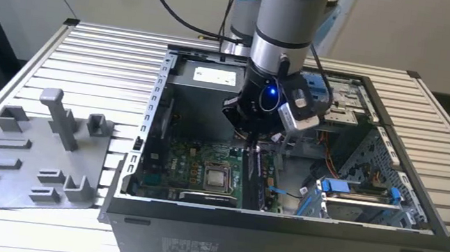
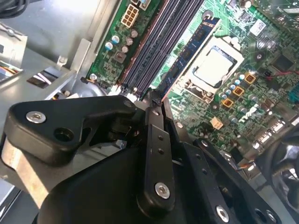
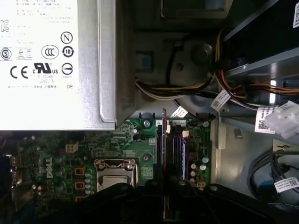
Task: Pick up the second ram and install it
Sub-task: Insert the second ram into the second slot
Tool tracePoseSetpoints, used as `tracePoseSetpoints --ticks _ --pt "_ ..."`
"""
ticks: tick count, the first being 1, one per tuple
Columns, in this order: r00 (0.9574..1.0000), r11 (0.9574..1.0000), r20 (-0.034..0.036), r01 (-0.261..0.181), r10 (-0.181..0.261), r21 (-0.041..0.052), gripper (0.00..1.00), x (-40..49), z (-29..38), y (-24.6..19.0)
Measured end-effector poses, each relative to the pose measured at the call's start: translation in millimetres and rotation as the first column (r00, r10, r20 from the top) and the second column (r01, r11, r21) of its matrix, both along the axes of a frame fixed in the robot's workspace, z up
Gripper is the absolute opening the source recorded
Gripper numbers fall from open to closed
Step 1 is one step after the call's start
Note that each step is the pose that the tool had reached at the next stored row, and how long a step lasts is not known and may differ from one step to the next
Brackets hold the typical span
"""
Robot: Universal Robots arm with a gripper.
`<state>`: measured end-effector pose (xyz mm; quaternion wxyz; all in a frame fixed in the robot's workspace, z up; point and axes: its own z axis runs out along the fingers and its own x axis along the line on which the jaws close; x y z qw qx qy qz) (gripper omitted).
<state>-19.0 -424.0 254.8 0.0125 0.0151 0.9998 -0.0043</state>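
second ram (image 3: 164, 140) between closed jaws

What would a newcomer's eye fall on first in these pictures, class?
Probably the gripper reaching down into the open computer case, over the green motherboard. It holds a thin ram strip edge-on above the black memory slots, beside the silver processor. On the exterior view's left lies a grey holder plate.

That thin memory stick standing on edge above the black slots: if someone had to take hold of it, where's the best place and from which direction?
Judging by its pose, from straight above, pinching the two flat faces near the top edge. The second ram stands upright beside the CPU socket, with slots below its still free lower edge, so the top is the place to hold. The gripper is already placed that way, fingers closed on the strip.
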Motion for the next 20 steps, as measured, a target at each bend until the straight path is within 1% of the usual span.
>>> tracePoseSetpoints --ticks 3,9,11,14,16,18,20 --pt "1.0000 1.0000 0.0002 0.001 -0.001 0.0000 0.15 -0.3 -5.6 -0.5" --pt "0.9999 0.9999 0.0000 0.016 -0.016 -0.0008 0.15 -4.9 -16.5 -1.5" --pt "0.9998 0.9998 0.0000 0.021 -0.021 -0.0012 0.15 -5.5 -19.6 -2.8" --pt "0.9997 0.9997 -0.0004 0.025 -0.025 -0.0010 0.15 -5.8 -22.3 -7.2" --pt "0.9997 0.9997 -0.0013 0.025 -0.025 -0.0009 0.15 -5.7 -22.4 -11.2" --pt "0.9997 0.9997 -0.0024 0.025 -0.025 -0.0010 0.15 -5.7 -22.4 -14.1" --pt "0.9997 0.9997 -0.0038 0.025 -0.025 -0.0010 0.15 -5.7 -22.5 -18.9"
